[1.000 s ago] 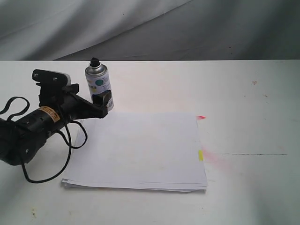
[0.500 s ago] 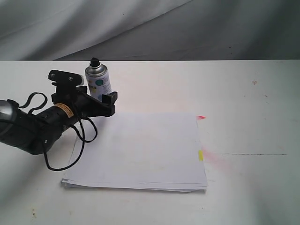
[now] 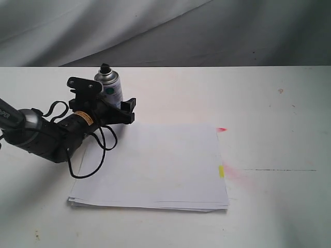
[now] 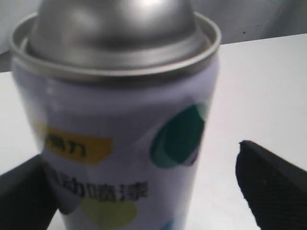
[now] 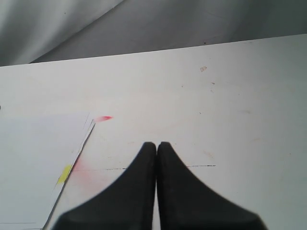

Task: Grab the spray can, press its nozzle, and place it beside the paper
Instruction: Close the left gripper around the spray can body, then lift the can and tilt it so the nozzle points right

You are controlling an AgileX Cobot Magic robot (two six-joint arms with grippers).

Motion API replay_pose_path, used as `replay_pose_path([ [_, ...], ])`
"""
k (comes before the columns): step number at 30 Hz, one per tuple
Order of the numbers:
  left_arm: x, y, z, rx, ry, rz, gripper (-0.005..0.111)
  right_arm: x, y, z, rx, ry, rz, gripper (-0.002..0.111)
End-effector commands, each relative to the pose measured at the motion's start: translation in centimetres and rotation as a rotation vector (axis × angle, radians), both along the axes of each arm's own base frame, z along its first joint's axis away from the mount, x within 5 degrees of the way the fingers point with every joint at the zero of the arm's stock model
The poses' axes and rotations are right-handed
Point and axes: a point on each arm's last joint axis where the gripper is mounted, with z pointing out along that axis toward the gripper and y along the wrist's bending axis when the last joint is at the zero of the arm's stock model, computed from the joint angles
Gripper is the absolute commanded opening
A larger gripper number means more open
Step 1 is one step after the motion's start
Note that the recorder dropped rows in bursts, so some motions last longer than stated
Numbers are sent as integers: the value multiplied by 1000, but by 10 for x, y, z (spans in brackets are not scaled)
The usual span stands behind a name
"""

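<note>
The spray can (image 3: 110, 88) stands upright on the table just beyond the paper's far left corner, its black nozzle (image 3: 105, 67) on top. My left gripper (image 3: 118, 106) is open, and its two black fingers straddle the can's lower body. In the left wrist view the can (image 4: 120, 139) fills the frame; one fingertip (image 4: 271, 187) stands clear of it, and the other sits at its side. The paper (image 3: 155, 165) lies flat at the table's middle. My right gripper (image 5: 157, 146) is shut on nothing, hovering over bare table near the paper's edge (image 5: 33, 163).
A pink smear (image 3: 235, 173) and a thin dark line (image 3: 279, 170) mark the white table (image 3: 274, 113) right of the paper. A grey cloth backdrop (image 3: 207, 31) hangs behind the table. The left arm's cable (image 3: 88, 165) loops over the paper's left edge.
My left arm has swung right and toward the can; its open fingers, earlier in front and to the left of the can, now sit on either side of it. The can has not moved.
</note>
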Motion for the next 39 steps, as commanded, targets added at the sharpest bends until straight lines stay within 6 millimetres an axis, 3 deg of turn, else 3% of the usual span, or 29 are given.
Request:
replay_pose_path([
  [1,9,3,-3,2,-13,20,87,0,-1,-1,-13,-5,-9,0],
  [12,18,25,-4,-1,-22,71,87,0,-1,-1,-13,-5,-9,0],
  [30,26,21,-13,4,-37,44,86,0,-1,-1,-13,-5,-9,0],
  [34,26,21,-12,1,-46,44,76,0,-1,-1,-13,-5,-9,0],
  [39,26,21,-12,1,-46,44,43,0,-1,-1,-13,-5,-9,0],
])
